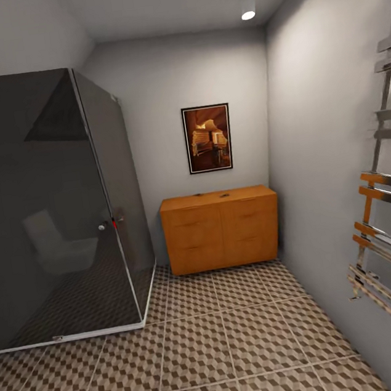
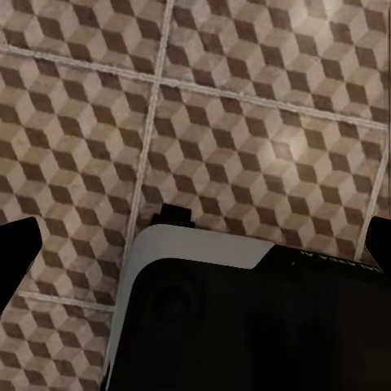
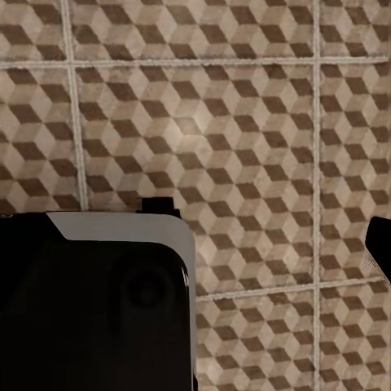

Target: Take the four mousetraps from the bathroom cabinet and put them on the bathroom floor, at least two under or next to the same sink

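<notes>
Ahead, shower enclosure (image 1: pixel 53 203) flanks the cabinet (image 1: pixel 222 229); towel rail (image 1: pixel 388 237) opposite.

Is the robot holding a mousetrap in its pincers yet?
No, nothing is held. Both wrist views look down on bare patterned floor, and the cabinet stands far off against the back wall.
</notes>
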You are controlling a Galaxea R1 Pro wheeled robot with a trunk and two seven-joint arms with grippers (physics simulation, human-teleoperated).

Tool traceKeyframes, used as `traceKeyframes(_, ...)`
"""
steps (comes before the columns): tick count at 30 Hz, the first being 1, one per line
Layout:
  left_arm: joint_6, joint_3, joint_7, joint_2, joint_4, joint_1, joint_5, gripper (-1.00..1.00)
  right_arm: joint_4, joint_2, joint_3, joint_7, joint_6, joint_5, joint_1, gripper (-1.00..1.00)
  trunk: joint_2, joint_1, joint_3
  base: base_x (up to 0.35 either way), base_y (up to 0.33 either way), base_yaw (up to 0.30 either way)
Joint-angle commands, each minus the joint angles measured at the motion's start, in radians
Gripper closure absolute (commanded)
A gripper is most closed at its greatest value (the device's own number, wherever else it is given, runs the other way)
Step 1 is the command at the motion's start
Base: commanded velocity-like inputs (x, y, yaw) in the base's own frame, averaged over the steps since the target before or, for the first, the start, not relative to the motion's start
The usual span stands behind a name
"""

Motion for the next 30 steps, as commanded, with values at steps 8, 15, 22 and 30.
traceKeyframes(8, -0.003, 0.005, 0.001, 0.000, 0.001, -0.001, 0.003, -1.00, 0.003, 0.000, -0.004, -0.003, -0.006, 0.008, -0.001, -1.00, -0.001, 0.001, -0.001, 0.322, 0.000, 0.000)
traceKeyframes(15, -0.003, 0.005, 0.001, 0.000, 0.001, -0.001, 0.003, -1.00, 0.003, 0.000, -0.004, -0.003, -0.006, 0.009, -0.001, -1.00, -0.001, 0.001, -0.001, 0.322, 0.000, 0.000)
traceKeyframes(22, -0.003, 0.005, 0.001, 0.000, 0.001, -0.001, 0.003, -1.00, 0.003, 0.000, -0.003, -0.003, -0.007, 0.010, -0.001, -1.00, -0.001, 0.001, -0.001, 0.322, 0.000, 0.000)
traceKeyframes(30, -0.003, 0.005, 0.001, 0.000, 0.001, -0.001, 0.003, -1.00, 0.003, 0.000, -0.003, -0.003, -0.006, 0.010, -0.001, -1.00, -0.001, 0.001, -0.001, 0.322, 0.000, 0.000)
